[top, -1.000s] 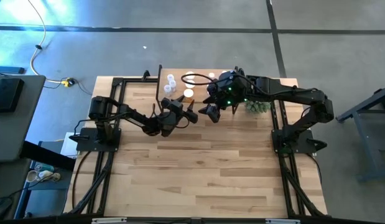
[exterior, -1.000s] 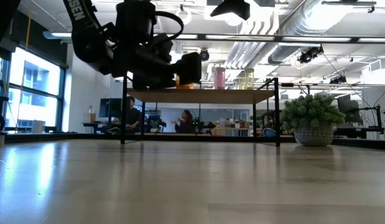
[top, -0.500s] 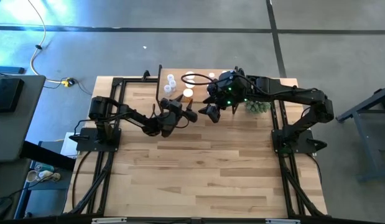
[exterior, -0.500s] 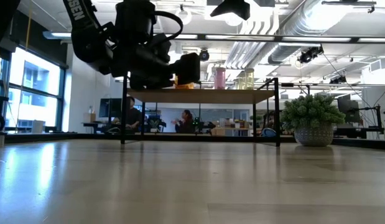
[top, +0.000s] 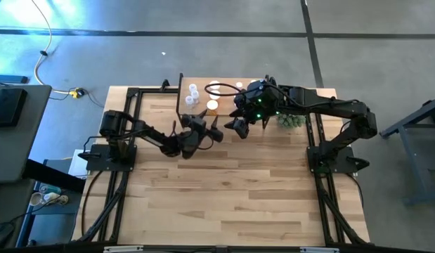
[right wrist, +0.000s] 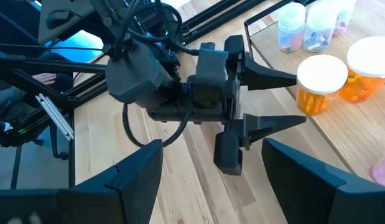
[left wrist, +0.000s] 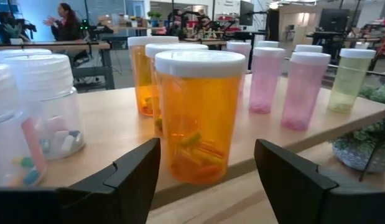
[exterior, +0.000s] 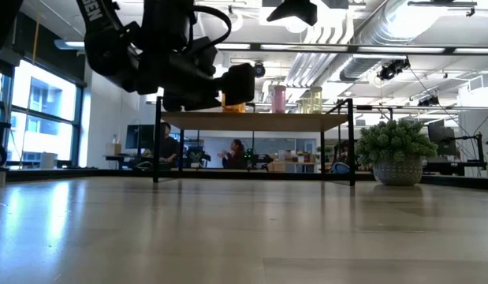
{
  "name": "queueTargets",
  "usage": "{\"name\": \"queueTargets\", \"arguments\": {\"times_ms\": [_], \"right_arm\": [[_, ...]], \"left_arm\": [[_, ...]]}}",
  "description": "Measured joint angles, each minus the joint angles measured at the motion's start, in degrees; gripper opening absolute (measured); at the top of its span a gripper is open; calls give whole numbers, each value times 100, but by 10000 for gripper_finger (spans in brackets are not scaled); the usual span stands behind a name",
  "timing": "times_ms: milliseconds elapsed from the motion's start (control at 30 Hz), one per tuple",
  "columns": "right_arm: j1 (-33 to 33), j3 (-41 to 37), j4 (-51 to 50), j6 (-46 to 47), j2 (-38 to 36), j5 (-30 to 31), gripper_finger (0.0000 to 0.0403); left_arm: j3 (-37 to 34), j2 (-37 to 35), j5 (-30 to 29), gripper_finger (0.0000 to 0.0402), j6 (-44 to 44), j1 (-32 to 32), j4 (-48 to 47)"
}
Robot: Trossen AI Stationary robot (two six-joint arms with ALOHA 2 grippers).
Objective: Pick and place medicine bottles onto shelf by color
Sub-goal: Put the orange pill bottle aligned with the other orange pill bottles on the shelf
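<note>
Your left gripper (top: 216, 131) hangs above the desk (top: 231, 190) just in front of the shelf (left wrist: 111, 121), and its jaws stand released with nothing between them. In the left wrist view the nearest orange bottle (left wrist: 199, 115) stands upright at the shelf's front edge, straight ahead of the open fingers (left wrist: 133, 171) and clear of them. At the left end of the shelf you have clear bottles (left wrist: 46, 102) with coloured pills inside. Behind the nearest orange bottle stand two more orange bottles (left wrist: 142, 71), touching or nearly so. Further right come the pink bottles (left wrist: 265, 78), upright in a loose group, and then two pale yellow-green bottles (left wrist: 351, 78) near the right end.

From above, the white caps (top: 193, 93) of the clear bottles sit at the shelf's left end.

Your right gripper (top: 239, 127) hovers just right of the left one, also at the shelf's front, jaws released and empty. Its wrist view looks across at the left gripper (right wrist: 276, 99) and the orange bottles (right wrist: 320, 84) beyond it.

The potted plant (exterior: 397, 150) stands on the desk at the shelf's right end.
</note>
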Motion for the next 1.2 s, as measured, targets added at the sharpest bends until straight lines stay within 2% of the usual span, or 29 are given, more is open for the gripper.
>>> {"name": "queueTargets", "arguments": {"times_ms": [533,767,933,1200], "right_arm": [[33,0,2,53,0,-92,263],[76,0,2,40,2,-96,263],[76,0,4,40,2,-98,263],[76,0,6,40,2,-98,264]], "left_arm": [[2,-5,-293,251,12,-349,0],[7,-5,261,251,12,-335,0],[7,-5,323,251,12,-162,0],[8,-5,857,251,12,90,0]]}}
